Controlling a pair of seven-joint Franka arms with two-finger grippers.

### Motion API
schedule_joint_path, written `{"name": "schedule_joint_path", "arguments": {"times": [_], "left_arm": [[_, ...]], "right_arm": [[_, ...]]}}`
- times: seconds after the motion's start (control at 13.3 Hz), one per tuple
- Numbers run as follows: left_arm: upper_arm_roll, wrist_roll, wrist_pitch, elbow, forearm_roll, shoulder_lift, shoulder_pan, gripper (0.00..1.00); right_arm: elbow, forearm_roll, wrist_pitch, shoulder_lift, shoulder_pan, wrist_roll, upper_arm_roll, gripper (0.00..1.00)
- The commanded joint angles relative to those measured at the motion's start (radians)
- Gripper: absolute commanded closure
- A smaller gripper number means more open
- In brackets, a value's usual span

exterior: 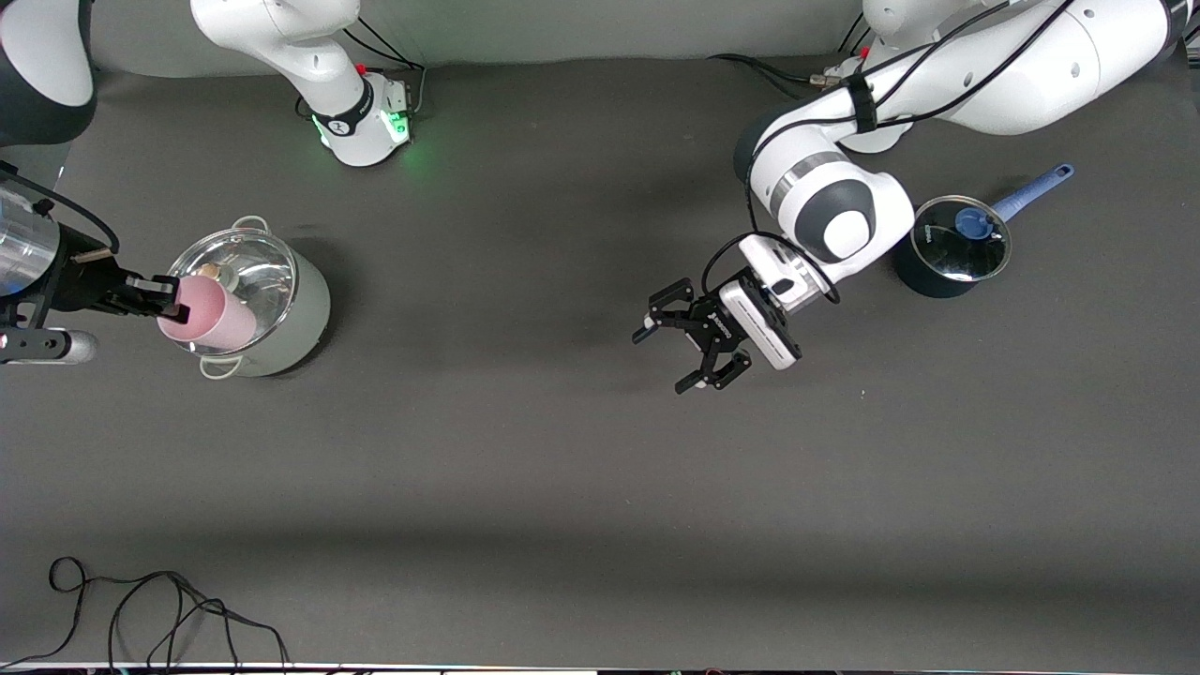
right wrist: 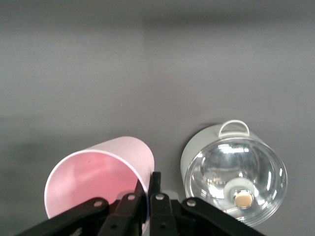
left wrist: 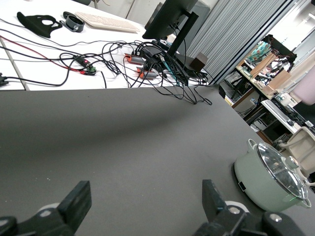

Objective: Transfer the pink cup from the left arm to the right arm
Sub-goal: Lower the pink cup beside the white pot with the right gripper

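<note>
Pink cup (exterior: pixel 208 314) is pinched at its rim by the right gripper (exterior: pixel 167 296), over the lidded pale-green pot (exterior: pixel 281 323). Left gripper (exterior: pixel 696 345), at the cup's 3 o'clock, hangs wide and empty.

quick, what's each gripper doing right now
left gripper: open, holding nothing, over bare table.
right gripper: shut on the pink cup rim, over the pale green pot.
</note>
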Motion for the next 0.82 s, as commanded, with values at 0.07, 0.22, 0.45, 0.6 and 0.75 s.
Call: {"name": "schedule_joint_path", "arguments": {"times": [0.07, 0.22, 0.45, 0.6, 0.75], "left_arm": [[-0.004, -0.021, 0.015, 0.004, 0.002, 0.007, 0.004, 0.00], [0.002, -0.021, 0.018, 0.005, 0.002, 0.007, 0.008, 0.00], [0.015, -0.023, 0.005, 0.007, 0.011, 0.009, 0.032, 0.00], [0.025, -0.076, 0.004, 0.007, 0.055, 0.007, 0.038, 0.00], [0.025, -0.318, 0.004, 0.007, 0.215, 0.004, 0.038, 0.00]], "right_arm": [[-0.378, -0.013, 0.327, -0.156, 0.022, -0.025, -0.002, 1.00], [-0.470, -0.013, 0.466, -0.156, 0.037, -0.025, -0.002, 1.00], [-0.613, -0.011, 0.711, -0.133, 0.039, -0.025, -0.002, 1.00], [-0.633, 0.028, 0.784, -0.084, 0.039, -0.022, -0.002, 1.00], [-0.634, 0.059, 0.808, -0.036, 0.041, -0.024, -0.002, 1.00]]}}
